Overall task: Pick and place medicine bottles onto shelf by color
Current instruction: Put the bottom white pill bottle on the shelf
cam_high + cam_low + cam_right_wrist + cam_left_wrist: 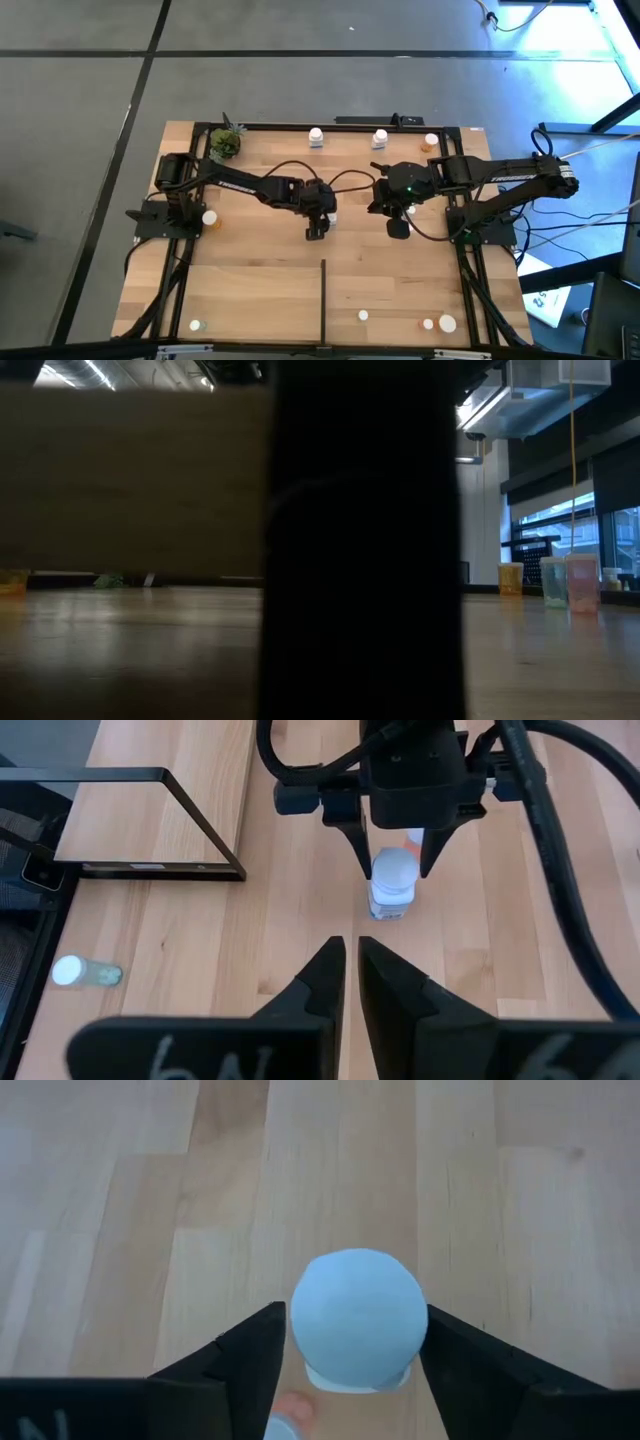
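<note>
Your left gripper (355, 1355) sat open around a white-capped bottle (358, 1318), fingers not quite touching; right gripper (351, 970) hovered nearby, pinched shut, empty.

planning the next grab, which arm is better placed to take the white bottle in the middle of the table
Left. The left pincer already straddles the white bottle, one finger on each side. The right pincer is shut and stands apart from it.

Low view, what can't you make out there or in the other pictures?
- Low view: a dark post hides the middle; neither arm is visible.
- Left wrist view: the white cap hides the bottle's body and colour.
- High view: bottles by the near edge are too small to tell colour.
</note>
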`<state>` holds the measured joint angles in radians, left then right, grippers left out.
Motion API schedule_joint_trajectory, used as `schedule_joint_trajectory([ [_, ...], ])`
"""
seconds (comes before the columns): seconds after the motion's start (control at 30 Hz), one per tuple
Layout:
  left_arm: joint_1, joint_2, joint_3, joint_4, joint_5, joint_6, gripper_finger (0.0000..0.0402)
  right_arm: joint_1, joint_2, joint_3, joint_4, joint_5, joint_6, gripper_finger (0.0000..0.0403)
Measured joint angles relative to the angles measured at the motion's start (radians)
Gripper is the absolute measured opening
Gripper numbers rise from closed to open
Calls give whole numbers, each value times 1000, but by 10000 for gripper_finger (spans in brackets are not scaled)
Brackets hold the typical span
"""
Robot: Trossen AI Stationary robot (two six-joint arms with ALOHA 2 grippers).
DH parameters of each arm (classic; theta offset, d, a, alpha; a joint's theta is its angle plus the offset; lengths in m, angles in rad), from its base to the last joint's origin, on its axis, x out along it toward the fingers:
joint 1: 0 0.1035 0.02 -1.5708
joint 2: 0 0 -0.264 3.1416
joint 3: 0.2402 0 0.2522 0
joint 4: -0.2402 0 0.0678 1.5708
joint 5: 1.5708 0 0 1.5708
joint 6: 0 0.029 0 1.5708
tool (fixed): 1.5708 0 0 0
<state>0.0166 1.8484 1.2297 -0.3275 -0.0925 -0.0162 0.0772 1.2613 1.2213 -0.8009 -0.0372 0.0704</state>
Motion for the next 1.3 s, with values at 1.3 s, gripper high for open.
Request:
schedule_joint_trajectory([
  [1.3,-85,-341,1,-354,-122,-161,166,0,-1,0,21,0,0,36],
])
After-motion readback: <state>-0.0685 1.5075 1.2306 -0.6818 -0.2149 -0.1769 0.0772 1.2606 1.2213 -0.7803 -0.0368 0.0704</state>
